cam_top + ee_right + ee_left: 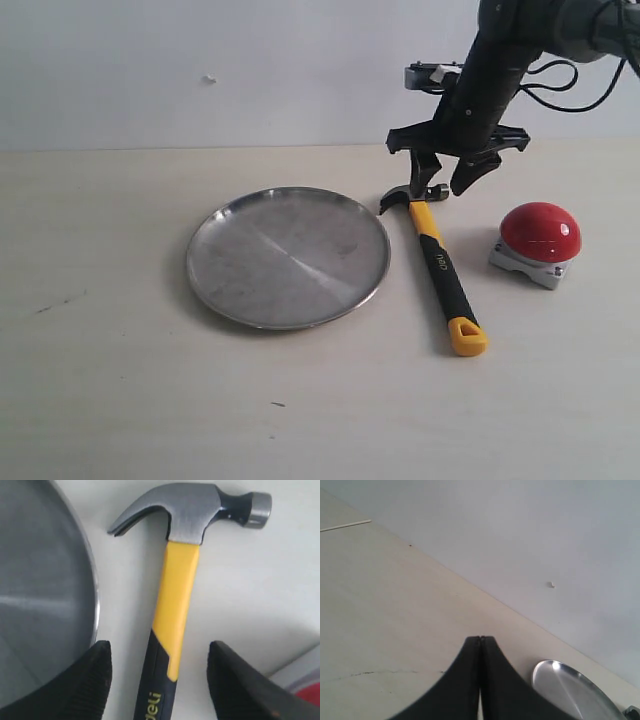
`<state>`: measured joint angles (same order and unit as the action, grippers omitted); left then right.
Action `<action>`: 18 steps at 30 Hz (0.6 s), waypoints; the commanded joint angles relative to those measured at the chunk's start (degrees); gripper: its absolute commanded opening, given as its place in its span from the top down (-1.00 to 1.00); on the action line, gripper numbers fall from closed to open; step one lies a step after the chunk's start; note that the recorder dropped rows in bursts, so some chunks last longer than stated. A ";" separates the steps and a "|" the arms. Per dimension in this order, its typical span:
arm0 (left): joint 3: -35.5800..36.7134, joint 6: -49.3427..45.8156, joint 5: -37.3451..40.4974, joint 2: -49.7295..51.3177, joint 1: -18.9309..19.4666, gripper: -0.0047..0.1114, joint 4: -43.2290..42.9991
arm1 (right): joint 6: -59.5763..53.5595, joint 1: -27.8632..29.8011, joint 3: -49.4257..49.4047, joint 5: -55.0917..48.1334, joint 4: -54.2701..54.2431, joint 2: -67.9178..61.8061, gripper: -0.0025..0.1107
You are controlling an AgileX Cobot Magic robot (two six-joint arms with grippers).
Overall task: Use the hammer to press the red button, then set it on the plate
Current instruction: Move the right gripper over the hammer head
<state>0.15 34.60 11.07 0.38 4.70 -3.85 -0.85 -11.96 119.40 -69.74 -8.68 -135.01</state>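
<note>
Hammer (437,262) lay flat on tabletop (120,400) just beside plate (288,256); right end effector (445,185) hovered above it, spread apart. Red button (540,232) sat beyond hammer. Left end effector (480,639) was pressed together.

A pale beige table (110,410) meets a plain white wall (120,50). The wall carries 1 small white bump (209,78) (the left wrist view shows it too). The table bears 2 dark marks: a faint scuff (55,303) and a tiny speck (277,404), well apart.
</note>
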 commanded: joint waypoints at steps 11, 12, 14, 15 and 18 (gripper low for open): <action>-0.15 -0.15 -0.19 -0.38 -0.23 0.92 0.02 | 0.85 0.01 9.12 -0.22 2.77 -8.62 -0.03; -0.15 -0.15 -0.19 -0.38 -0.23 0.92 0.02 | 0.85 0.01 9.12 -0.22 2.77 -8.82 -0.03; -0.15 -0.15 -0.19 -0.38 -0.23 0.92 0.02 | 0.85 0.01 9.12 -0.22 2.88 -9.40 -0.03; -0.15 -0.15 -0.19 -0.38 -0.23 0.92 0.02 | 0.85 0.01 9.12 -0.22 2.88 -9.67 -0.03; -0.15 -0.15 -0.19 -0.38 -0.23 0.92 0.02 | 1.19 0.01 9.12 -0.22 2.63 -10.04 -0.03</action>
<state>0.15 34.60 11.07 0.38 4.70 -3.85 0.00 -11.96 127.99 -70.02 -6.26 -145.03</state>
